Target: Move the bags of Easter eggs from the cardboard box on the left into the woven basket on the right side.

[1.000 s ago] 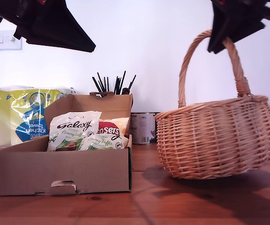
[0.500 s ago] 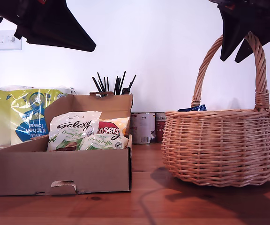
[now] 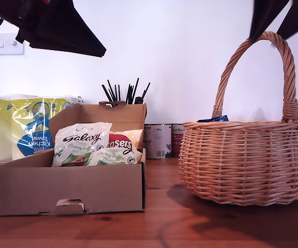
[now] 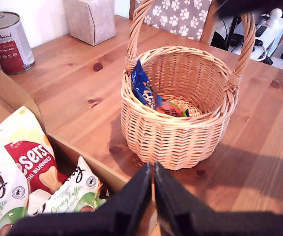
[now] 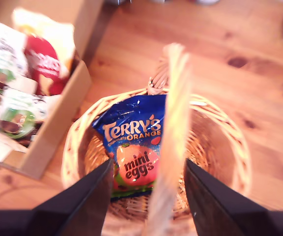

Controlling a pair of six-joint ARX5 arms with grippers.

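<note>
Terry's Orange mini eggs bag [image 5: 134,147], glossy blue, lies in the woven basket [image 3: 244,163]; Galaxy bag [image 3: 79,142] and Maltesers bag [image 3: 122,142] sit in the cardboard box [image 3: 69,188]; my first gripper [image 4: 154,189] pressed together; my second gripper [image 5: 146,196] spread astride the handle.

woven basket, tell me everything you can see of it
The woven basket is round, tan wicker with bulging sides and a tall arched wrapped handle. It sits upright on the wooden table, at the exterior view's right, apart from the cardboard box. Inside, a dark blue Terry's mini eggs bag leans against the wall. My second end effector is open astride the handle.
</note>
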